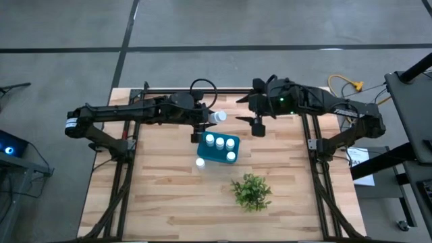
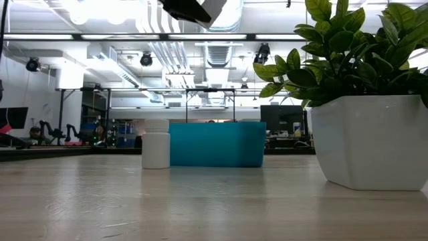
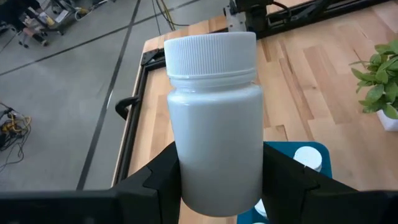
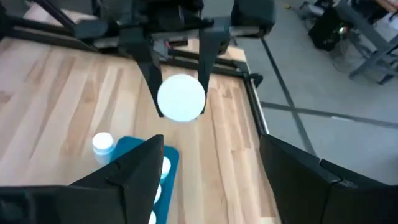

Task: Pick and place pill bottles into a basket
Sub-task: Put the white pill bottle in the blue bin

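Held bottle (image 3: 214, 118): clamped in your left pincer (image 1: 204, 125), lifted above the worktop (image 1: 162, 196) just beyond the basket's far left corner. Loose bottle (image 1: 200, 163): upright on the worktop, touching or just beside the basket (image 1: 217, 154) at its near left; four caps show inside. Right pincer (image 1: 258, 125): spread wide, empty, right of the basket. Risk: release early and your bottle may strike the rim and roll off.
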{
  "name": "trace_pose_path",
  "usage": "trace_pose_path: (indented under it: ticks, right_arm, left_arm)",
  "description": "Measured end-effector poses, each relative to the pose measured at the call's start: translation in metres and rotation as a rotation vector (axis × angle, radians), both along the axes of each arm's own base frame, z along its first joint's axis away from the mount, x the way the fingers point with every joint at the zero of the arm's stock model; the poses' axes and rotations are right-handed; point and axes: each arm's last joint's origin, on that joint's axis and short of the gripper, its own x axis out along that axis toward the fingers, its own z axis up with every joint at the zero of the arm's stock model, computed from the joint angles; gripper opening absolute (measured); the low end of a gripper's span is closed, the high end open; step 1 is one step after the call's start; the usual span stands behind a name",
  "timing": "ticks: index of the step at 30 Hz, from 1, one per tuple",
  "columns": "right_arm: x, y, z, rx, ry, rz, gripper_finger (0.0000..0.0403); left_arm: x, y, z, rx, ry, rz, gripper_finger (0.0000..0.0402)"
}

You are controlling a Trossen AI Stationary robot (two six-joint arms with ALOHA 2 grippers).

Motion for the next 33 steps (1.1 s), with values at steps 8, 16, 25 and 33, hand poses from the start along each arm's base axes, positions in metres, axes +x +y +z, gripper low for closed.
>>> trace_pose_path:
  ticks: [8, 16, 25, 33]
  right_arm:
    - [0.018, 0.002, -0.007, 0.004, 0.041, 0.015, 0.0256]
    - [0.038, 0.002, -0.014, 0.016, 0.078, 0.019, 0.0256]
    - [0.060, 0.009, -0.016, 0.001, 0.163, 0.066, 0.0256]
    - [0.070, 0.010, -0.018, -0.006, 0.196, 0.077, 0.0256]
  left_arm:
    - [-0.001, 0.000, -0.007, -0.006, 0.038, 0.001, 0.0150]
    - [-0.002, 0.000, -0.010, -0.024, 0.059, 0.011, 0.0150]
    - [-0.003, 0.000, -0.014, -0.028, 0.079, 0.012, 0.0150]
    - [-0.003, 0.000, -0.015, -0.031, 0.088, 0.013, 0.0150]
